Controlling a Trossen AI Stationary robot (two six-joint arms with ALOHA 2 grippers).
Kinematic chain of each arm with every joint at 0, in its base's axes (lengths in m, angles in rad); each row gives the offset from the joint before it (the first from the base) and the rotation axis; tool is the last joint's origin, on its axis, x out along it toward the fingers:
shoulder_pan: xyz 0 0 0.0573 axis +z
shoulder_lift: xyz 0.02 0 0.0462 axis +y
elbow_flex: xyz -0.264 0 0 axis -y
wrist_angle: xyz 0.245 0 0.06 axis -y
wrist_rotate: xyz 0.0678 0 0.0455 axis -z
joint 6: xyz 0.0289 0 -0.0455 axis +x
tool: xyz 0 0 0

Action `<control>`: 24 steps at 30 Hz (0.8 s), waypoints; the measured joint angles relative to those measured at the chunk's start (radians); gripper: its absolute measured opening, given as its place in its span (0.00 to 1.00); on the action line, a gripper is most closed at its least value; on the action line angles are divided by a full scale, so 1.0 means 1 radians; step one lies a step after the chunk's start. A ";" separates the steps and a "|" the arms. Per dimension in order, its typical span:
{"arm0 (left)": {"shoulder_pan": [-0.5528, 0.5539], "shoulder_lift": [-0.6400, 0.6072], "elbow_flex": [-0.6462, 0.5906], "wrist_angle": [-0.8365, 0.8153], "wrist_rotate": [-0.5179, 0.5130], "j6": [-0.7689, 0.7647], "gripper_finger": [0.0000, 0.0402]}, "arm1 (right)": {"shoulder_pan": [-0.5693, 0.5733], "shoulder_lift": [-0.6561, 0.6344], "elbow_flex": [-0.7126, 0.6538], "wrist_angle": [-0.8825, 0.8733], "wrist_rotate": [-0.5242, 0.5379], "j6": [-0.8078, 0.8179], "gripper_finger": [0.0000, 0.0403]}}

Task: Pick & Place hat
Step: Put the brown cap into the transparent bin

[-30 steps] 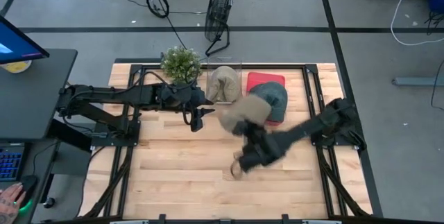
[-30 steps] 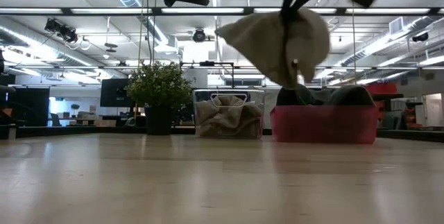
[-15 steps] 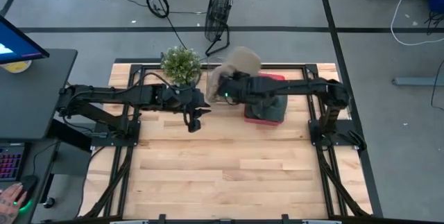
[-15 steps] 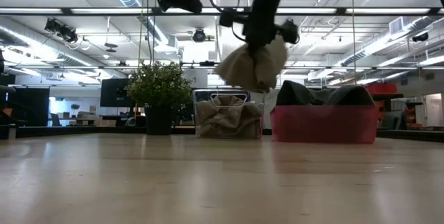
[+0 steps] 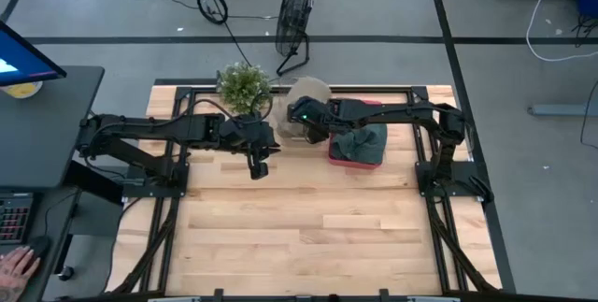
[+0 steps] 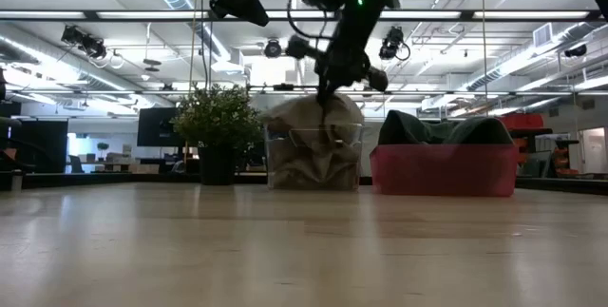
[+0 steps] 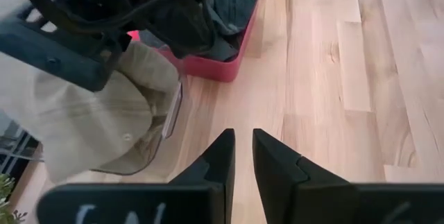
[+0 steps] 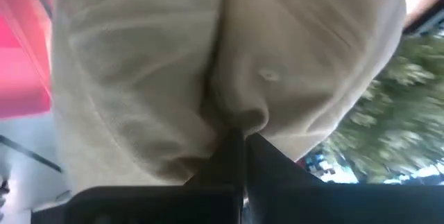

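A tan cap (image 5: 301,96) hangs from my right gripper (image 5: 313,132) at the clear bin (image 6: 313,155) at the table's far side; its lower part sits in the bin's mouth (image 6: 309,141). The cap also shows in the left wrist view (image 7: 90,106) and fills the right wrist view (image 8: 229,64). My left gripper (image 7: 241,156) is slightly open and empty, above the table just left of the bin (image 5: 257,162). My right gripper pinches a bunched fold of the cap's crown (image 8: 236,123) between its two fingers, coming from above and pointing down. The cap hangs below the fingers, its lower part inside the clear bin, its upper part bulging above the rim (image 6: 328,107).
A red bin (image 5: 358,138) holding dark caps (image 6: 442,128) stands right of the clear bin. A potted plant (image 5: 244,85) stands left of it at the far edge. The near wooden tabletop (image 5: 308,237) is bare.
My right gripper has swung with the tan cap from mid-table toward the far edge, over the clear bin, then gone down. The cap, carried high a second ago, now hangs into the bin. My left gripper has kept still.
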 joint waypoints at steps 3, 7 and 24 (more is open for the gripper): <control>0.000 0.000 0.000 0.000 0.000 0.000 0.13 | -0.017 0.000 -0.075 0.067 -0.066 0.000 0.00; 0.000 0.000 0.000 0.000 0.000 -0.001 0.13 | -0.021 0.000 -0.154 0.198 -0.105 0.040 0.01; 0.001 0.000 0.000 0.002 0.000 -0.047 0.13 | -0.004 -0.001 -0.179 0.257 -0.138 0.716 0.28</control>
